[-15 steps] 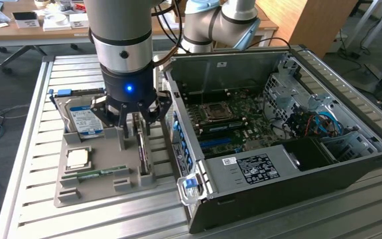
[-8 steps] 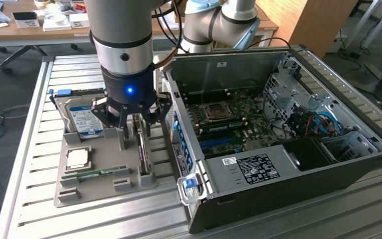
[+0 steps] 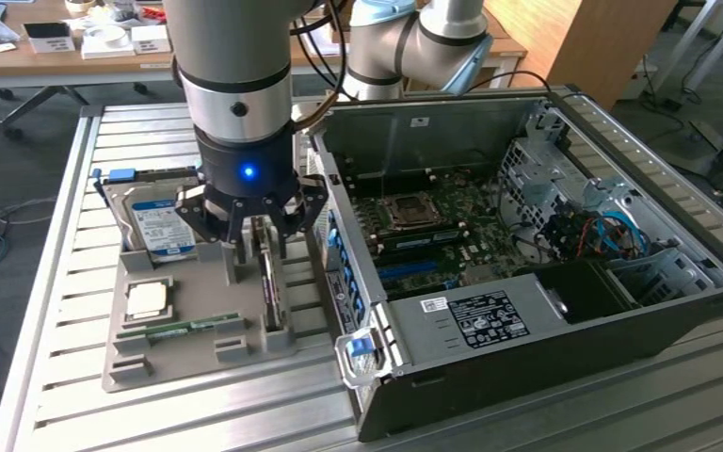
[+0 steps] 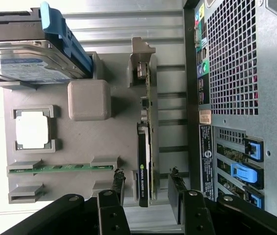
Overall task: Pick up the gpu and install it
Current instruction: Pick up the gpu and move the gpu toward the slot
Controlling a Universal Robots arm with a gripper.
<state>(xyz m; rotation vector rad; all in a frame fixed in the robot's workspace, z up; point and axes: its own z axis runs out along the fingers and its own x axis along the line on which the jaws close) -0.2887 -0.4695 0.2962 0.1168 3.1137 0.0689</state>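
Slatted table carries a grey tray just beside the open computer case. On edge along the tray's case-side rim stands the gpu. The gripper hangs above it, fingers spread astride, seemingly clear of it.

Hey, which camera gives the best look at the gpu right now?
The wrist view: the gpu stands on edge in the grey holder, its whole length visible between the fingers of the open gripper. In the exterior view the gripper covers part of it; a thin dark strip shows below.
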